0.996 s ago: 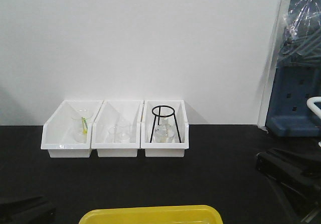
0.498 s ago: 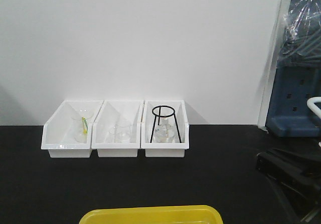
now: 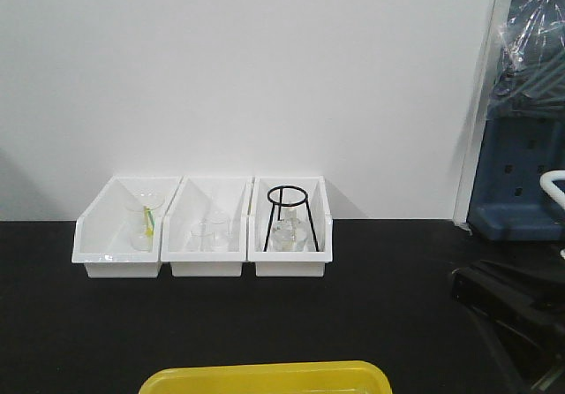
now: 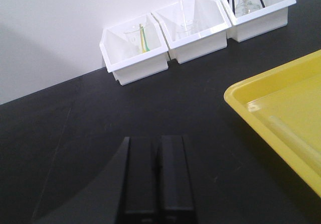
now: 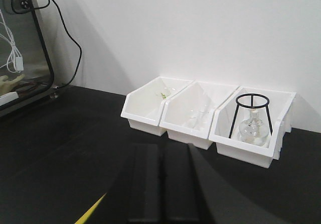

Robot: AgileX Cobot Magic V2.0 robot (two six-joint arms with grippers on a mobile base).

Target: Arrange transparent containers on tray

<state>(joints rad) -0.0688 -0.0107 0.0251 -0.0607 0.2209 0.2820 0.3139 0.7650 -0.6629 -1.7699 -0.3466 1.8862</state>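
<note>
While both grippers, left gripper (image 4: pixel 159 176) and right gripper (image 5: pixel 163 181), sit closed and empty, our tray (image 4: pixel 281 118) waits at the desk's near edge.

Yellow tray (image 4: pixel 281 118), flat, low-rimmed, on the black tabletop right of the left gripper (image 4: pixel 159 176); one clear test tube (image 4: pixel 296 138) lying inside it.

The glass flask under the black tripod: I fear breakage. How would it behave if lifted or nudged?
Probably fragile and slippery: the flask looks like thin clear glass. Its rounded body might roll if nudged. The black tripod stands over it, so lifting straight up would likely snag the ring.
</note>
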